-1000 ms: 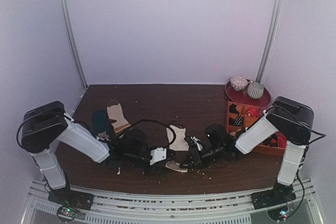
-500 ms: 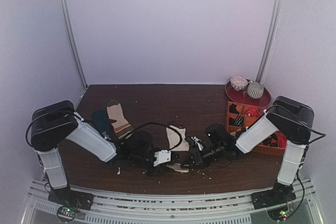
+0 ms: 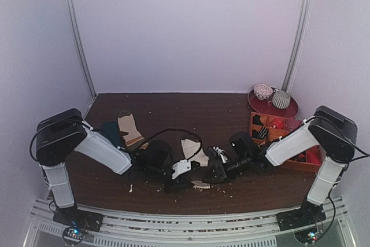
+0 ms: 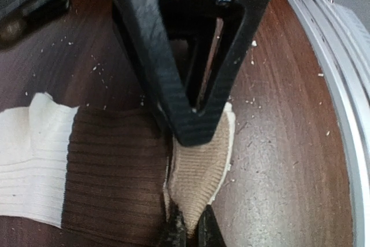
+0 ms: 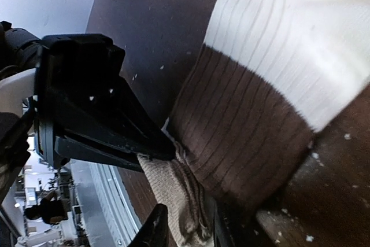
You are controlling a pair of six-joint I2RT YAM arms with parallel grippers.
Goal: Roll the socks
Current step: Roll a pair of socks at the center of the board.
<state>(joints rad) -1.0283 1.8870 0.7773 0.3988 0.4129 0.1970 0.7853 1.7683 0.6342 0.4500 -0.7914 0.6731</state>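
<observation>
A cream-white sock (image 3: 189,146) with a brown band (image 4: 110,166) and a tan end (image 4: 202,160) lies near the table's front middle. My left gripper (image 4: 188,232) is shut on the tip of the tan end. My right gripper (image 5: 188,229) faces it from the other side, fingers slightly apart around the same tan end (image 5: 173,195), and shows as a black wedge in the left wrist view. In the top view the left gripper (image 3: 188,179) and right gripper (image 3: 209,173) nearly touch over the sock. Only one cream sock can be told apart.
A tan striped sock (image 3: 130,128) and a dark teal sock (image 3: 111,133) lie at the left. An orange compartment box (image 3: 274,134) and a red plate (image 3: 272,108) with a patterned bowl and a striped round pot stand at the right. The metal rail (image 4: 341,102) runs along the front edge.
My left arm slid right and its gripper shut on the tan end. My right gripper, shut before, has parted its fingers a little.
</observation>
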